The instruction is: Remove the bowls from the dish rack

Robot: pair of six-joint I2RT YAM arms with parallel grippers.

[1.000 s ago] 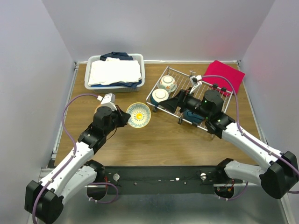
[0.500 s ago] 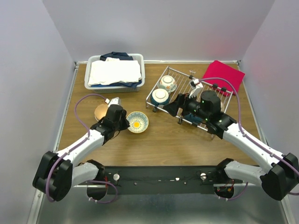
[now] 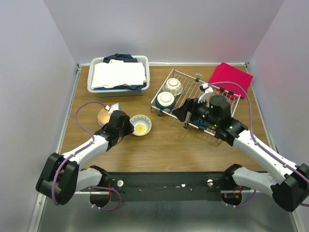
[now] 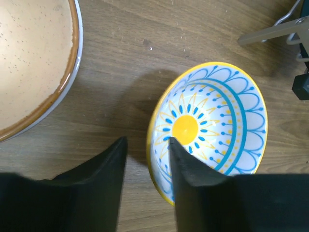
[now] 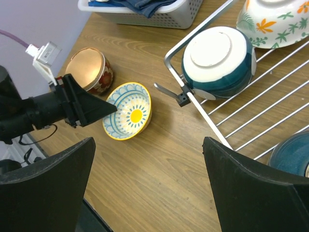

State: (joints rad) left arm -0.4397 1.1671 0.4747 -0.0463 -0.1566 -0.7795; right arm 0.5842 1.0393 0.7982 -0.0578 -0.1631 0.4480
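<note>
Right wrist view: the right pincer (image 5: 148, 145), fingers spread wide and holding nothing, hovers over the tabletop (image 5: 159, 183) just off a corner of the dish rack (image 5: 200, 108), where the next bowl to unload looks to be waiting. The teal bowl (image 5: 219, 55) lies ahead and to the right of the open gap. It sits bottom up on the wires at the rack's corner, with its white foot ring uppermost. Being round, it offers no long axis, so the grip will probably have to come on its wall or rim. The right arm is plainly the nearer. Beyond it a floral bowl (image 5: 275, 21) sits in the rack, and a darker teal bowl (image 5: 292, 154) shows at the rack's edge, partly cut off. At left, the left pincer (image 4: 147, 141) straddles the rim of a yellow-and-blue patterned bowl (image 4: 212, 135) standing upright on the tabletop. Its fingers are parted, with a gap showing at the bowl's outer wall. A red bowl (image 5: 89, 70) stands just beside.
</note>
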